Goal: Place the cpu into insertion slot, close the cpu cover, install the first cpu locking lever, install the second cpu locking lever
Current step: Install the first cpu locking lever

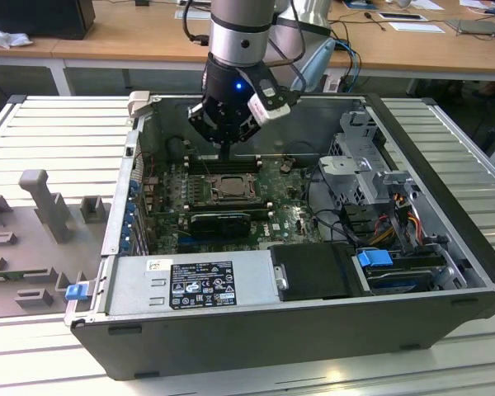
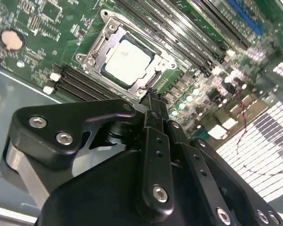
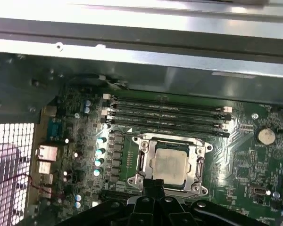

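We see cpu [image 2: 127, 61] seated, cpu cover [image 2: 96, 47] down over it. Gripper [image 2: 152, 100] jaws pinched together, empty, tip at the cover's edge. We judge a slow, square press works best here.

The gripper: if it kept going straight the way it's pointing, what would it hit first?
Probably the near edge of the cpu cover, the metal frame around the cpu. The gripper points at that edge, though depth is unclear.

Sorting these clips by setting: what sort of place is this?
Likely a robotics lab: an open computer case on a slatted table, wooden desks behind, the gripper over its motherboard.
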`<state>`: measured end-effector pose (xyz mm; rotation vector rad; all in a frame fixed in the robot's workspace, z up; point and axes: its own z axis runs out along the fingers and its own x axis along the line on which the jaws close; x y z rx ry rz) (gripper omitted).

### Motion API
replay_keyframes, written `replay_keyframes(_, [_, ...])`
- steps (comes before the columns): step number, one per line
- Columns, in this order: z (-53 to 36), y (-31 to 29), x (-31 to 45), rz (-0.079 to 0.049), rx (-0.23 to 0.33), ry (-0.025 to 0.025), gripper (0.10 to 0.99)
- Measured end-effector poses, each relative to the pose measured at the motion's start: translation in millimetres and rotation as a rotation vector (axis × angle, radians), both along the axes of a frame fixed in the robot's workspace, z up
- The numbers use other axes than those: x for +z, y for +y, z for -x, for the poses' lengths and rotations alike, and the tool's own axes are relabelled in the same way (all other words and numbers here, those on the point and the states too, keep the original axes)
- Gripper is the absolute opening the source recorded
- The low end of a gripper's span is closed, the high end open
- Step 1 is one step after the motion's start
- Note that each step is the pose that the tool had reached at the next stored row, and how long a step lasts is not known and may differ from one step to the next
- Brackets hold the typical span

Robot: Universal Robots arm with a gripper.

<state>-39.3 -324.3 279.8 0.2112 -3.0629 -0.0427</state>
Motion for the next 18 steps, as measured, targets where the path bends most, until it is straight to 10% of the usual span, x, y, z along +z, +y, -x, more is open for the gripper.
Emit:
replay_keyframes(2, [0.3, -0.1, -0.5, 0.0, 0.109, -0.0163, 0.106])
replay_keyframes(5, [2.1, -0.2, -0.9, -0.003, 0.109, -0.0406, 0.106])
replay_keyframes(8, [2.1, -0.2, -1.5, -0.002, 0.093, -0.0545, 0.106])
replay_keyframes(11, [2.1, -0.3, -2.5, -0.001, 0.071, -0.0626, 0.106])
replay_keyframes(18, [2.1, -0.2, -4.4, 0.003, -0.048, -0.0635, 0.106])
